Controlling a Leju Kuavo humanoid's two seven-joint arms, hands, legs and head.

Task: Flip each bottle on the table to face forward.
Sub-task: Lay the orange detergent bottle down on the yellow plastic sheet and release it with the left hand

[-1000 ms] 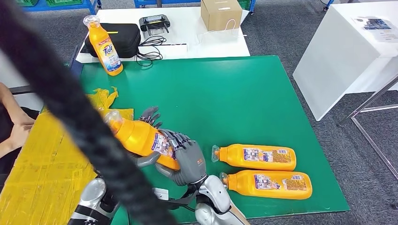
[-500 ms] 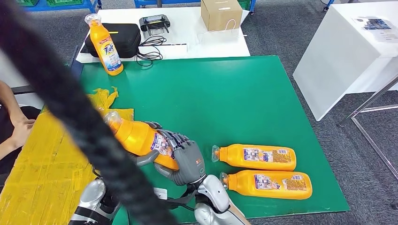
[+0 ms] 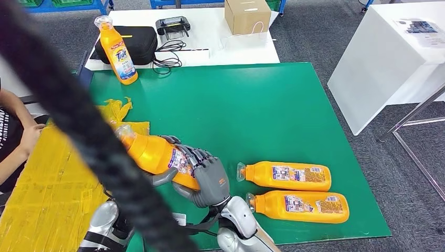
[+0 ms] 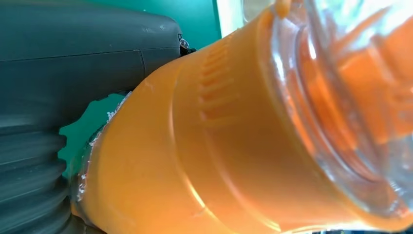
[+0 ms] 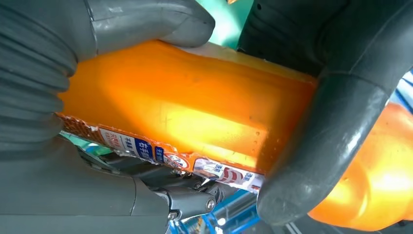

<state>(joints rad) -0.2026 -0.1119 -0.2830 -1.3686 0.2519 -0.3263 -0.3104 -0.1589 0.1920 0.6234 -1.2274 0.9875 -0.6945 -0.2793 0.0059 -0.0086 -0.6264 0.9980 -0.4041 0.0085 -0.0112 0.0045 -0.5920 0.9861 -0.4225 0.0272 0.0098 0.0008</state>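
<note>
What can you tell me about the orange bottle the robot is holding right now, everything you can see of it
The held bottle is glossy orange plastic with a clear cap over an orange closure and a printed label around its lower body. It is lifted off the green mat and tilted, cap up toward the far left. The right hand wraps its lower half, thumb under it, dark fingers over the label. The left hand grips it around its middle.

An orange bottle [image 4: 204,161] lies very close to the lens, its ribbed shoulder running into a clear cap [image 4: 350,97], partly blurred, through which orange shows. The left robot hand [image 4: 73,78], a dark grey mass with a ribbed cover, lies against the bottle's body. Patches of green worktop [image 4: 195,14] show between them.
</note>
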